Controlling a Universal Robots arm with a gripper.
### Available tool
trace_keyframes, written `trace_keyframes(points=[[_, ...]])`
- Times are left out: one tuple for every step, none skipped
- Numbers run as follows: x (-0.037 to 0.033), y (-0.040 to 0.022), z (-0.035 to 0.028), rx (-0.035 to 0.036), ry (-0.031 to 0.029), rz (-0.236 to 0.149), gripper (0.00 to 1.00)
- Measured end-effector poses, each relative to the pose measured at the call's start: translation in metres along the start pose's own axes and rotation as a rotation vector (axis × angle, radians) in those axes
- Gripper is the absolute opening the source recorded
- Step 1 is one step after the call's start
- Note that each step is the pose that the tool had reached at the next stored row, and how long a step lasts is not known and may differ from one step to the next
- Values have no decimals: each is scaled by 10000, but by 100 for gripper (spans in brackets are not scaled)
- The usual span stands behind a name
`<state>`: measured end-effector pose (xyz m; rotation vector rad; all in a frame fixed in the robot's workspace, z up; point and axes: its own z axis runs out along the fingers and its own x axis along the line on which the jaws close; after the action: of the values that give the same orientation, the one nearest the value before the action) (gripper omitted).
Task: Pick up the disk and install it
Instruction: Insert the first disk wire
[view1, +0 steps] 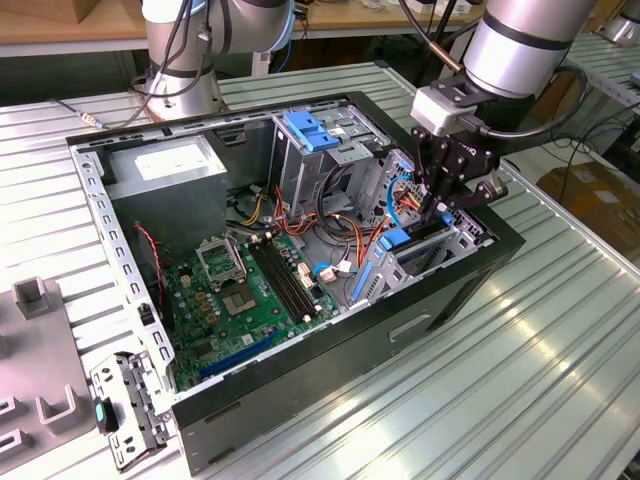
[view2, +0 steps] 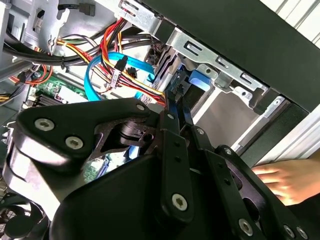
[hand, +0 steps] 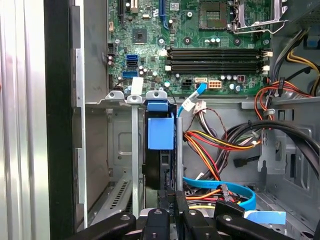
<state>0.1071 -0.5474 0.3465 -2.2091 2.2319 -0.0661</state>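
Observation:
The disk stands on edge in the drive bay at the front corner of the open computer case, its bright blue carrier rail facing up. In the exterior view the disk sits low in the bay on the exterior view's right, and my gripper hangs right over it. In the second wrist view my gripper has its fingers drawn close together on a thin blue edge of the disk. In the first wrist view my gripper is at the disk's near end.
Bundles of orange, yellow and blue cables lie right beside the bay. The green motherboard covers the case floor, with the blue-topped drive cage and power supply behind. A person's hand rests outside the case wall.

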Motion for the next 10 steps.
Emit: trace_keyframes(points=[[0, 0, -2, -1, 0, 38, 17], [0, 0, -2, -2, 0, 64, 17], [0, 0, -3, -3, 3, 91, 17], [3, 0, -2, -3, 5, 105, 17], [7, 0, 0, -3, 5, 122, 17], [7, 0, 1, -4, 5, 154, 17], [8, 0, 2, -5, 7, 191, 17], [8, -2, 5, -7, 7, 235, 17], [8, -5, 9, -7, 8, 262, 17], [9, -7, 15, -8, 8, 278, 17]])
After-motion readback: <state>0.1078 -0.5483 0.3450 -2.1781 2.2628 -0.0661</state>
